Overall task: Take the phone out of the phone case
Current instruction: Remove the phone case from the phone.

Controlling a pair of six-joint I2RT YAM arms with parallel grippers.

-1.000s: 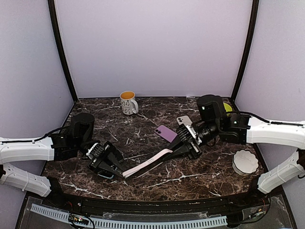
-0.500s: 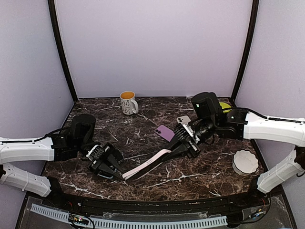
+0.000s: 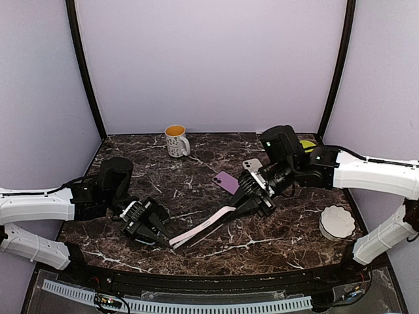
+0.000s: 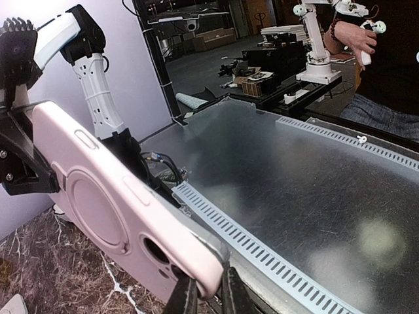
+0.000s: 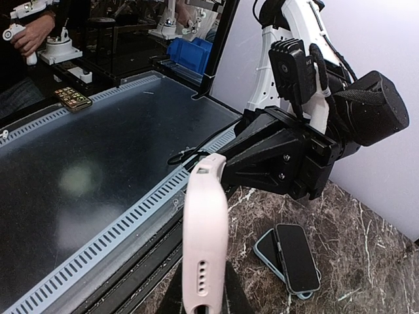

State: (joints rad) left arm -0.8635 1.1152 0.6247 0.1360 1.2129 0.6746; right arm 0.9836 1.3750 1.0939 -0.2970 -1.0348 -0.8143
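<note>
Seen from above, the pink phone case (image 3: pixel 204 226) is held off the surface (image 3: pixel 288 237), bridged between left gripper (image 3: pixel 167 237) and right gripper (image 3: pixel 238 208), presumably so both ends are braced for prying. At the left wrist, its camera corner is clamped tightly. At the right wrist, its port end is pinched, and a phone's edge can be made out inside at the camera end.

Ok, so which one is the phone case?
Look at the dark marble table. Near its front, the left hand and right hand pinch one long thing. That's the phone case: pale pink and held up, unlike the purple phone lying flat.
</note>
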